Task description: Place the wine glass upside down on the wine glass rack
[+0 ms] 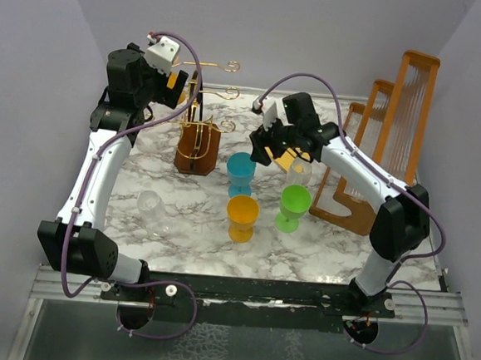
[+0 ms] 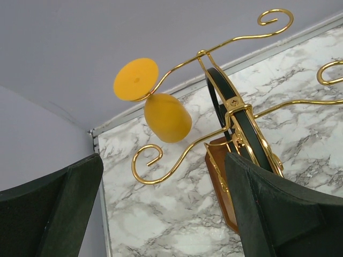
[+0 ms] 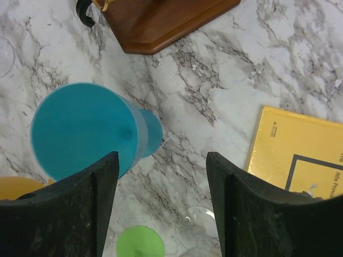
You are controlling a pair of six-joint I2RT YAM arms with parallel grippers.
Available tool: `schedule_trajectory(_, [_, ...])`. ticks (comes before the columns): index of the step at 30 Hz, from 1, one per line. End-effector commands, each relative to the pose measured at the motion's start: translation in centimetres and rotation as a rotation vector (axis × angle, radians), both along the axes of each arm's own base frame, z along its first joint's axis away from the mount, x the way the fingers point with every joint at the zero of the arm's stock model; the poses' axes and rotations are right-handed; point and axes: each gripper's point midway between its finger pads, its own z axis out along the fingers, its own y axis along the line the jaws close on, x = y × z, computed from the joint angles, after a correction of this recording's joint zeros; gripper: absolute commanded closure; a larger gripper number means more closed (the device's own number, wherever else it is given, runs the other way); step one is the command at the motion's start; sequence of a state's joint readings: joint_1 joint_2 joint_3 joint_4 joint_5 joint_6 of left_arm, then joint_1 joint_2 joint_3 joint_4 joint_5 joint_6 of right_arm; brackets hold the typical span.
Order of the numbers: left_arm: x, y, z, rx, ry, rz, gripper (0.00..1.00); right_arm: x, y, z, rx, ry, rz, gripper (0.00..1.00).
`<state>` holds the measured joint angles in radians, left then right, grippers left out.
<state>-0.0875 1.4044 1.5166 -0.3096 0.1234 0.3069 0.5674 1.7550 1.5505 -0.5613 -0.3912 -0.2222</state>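
Note:
The gold wire wine glass rack (image 1: 198,135) stands on its dark brown block at the back left of the marble table. In the left wrist view an orange wine glass (image 2: 166,116) hangs upside down from one rack arm (image 2: 182,64), its foot resting on the wire. My left gripper (image 1: 175,81) is open and empty beside the rack top, its dark fingers (image 2: 278,214) apart from that glass. My right gripper (image 1: 265,149) is open and empty just above a blue wine glass (image 1: 241,172), which also shows in the right wrist view (image 3: 80,131) next to the left finger.
A second orange glass (image 1: 242,218), a green glass (image 1: 293,206) and clear glasses (image 1: 150,210) (image 3: 195,230) stand on the table. A yellow book (image 3: 300,155) lies under the right arm. Tall orange-brown wooden frames (image 1: 390,133) stand at the back right.

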Motion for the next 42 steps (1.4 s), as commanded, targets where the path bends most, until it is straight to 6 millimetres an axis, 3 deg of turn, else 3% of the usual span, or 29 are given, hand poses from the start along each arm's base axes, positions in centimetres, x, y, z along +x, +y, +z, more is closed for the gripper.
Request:
schedule_trajectory(1, [-1.0, -0.6, 1.3, -0.034, -0.026, -0.02, 0.01, 0.0, 0.8, -0.1, -0.007, 0.024, -0.015, 0.36])
schedule_trajectory(8, [-0.9, -0.6, 1.6, -0.037, -0.027, -0.018, 0.01, -0.5, 1.4, -1.4, -0.044, 0.06, 0.007, 0.45])
schedule_trajectory(17, [-0.7, -0.5, 0.9, -0.032, -0.009, -0.012, 0.01, -1.4, 1.2, -2.5, -0.078, 0.102, 0.055, 0.75])
schedule_trajectory(23, [-0.6, -0.3, 0.7, -0.027, -0.004, -0.003, 0.01, -0.9, 0.7, -1.8, -0.098, 0.066, 0.038, 0.9])
schedule_trajectory(26, [-0.5, -0.3, 0.6, -0.026, -0.001, -0.002, 0.01, -0.2, 0.5, -0.3, -0.095, 0.013, 0.016, 0.99])
schedule_trajectory(33, [-0.1, -0.2, 0.8, -0.052, -0.008, 0.021, 0.01, 2.7, -0.7, 5.2, -0.067, -0.163, -0.07, 0.99])
schedule_trajectory(38, [0.0, 0.5, 2.1, -0.085, -0.037, 0.073, 0.01, 5.0, -2.8, 9.2, -0.076, -0.304, -0.164, 0.99])
schedule_trajectory(42, [-0.4, -0.1, 3.3, -0.166, -0.042, 0.068, 0.01, 6.7, -4.9, 12.7, -0.082, -0.435, -0.26, 0.99])
